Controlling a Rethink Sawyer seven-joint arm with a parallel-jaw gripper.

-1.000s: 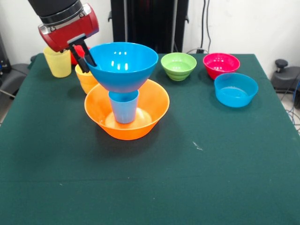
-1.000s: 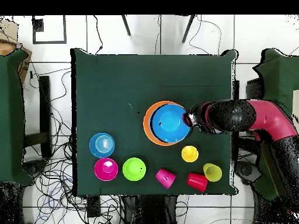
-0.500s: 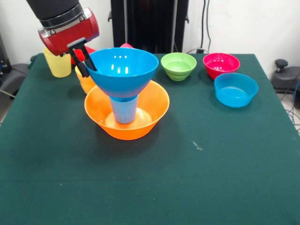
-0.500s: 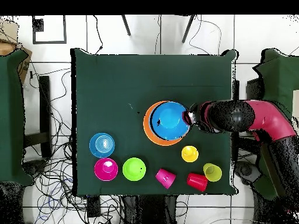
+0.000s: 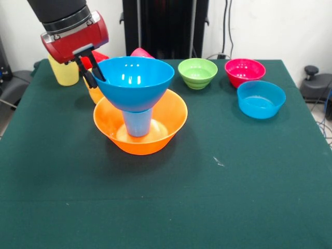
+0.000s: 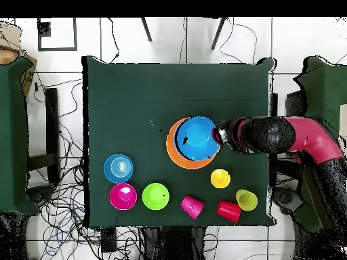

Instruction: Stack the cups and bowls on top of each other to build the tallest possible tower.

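gripper [image 5: 92, 72] pinches the large blue bowl's [image 5: 136, 78] rim above the light blue cup [image 5: 137, 123].

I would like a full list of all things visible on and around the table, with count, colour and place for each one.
large orange bowl: 1, orange, middle of the table, base of the stack
light blue cup: 1, light blue, standing inside the orange bowl
large blue bowl: 1, blue, on top of the light blue cup
green bowl: 1, green, far side in the front view
magenta bowl: 1, magenta, beside the green one
small blue bowl: 1, blue, in front of the magenta one
yellow cup: 1, far corner
orange cup: 1, behind the stack
red cup: 1, lying on its side
pink cup: 1, lying on its side
table: 1, dark green
claw: 1, black on a red arm, shut on the large blue bowl's rim
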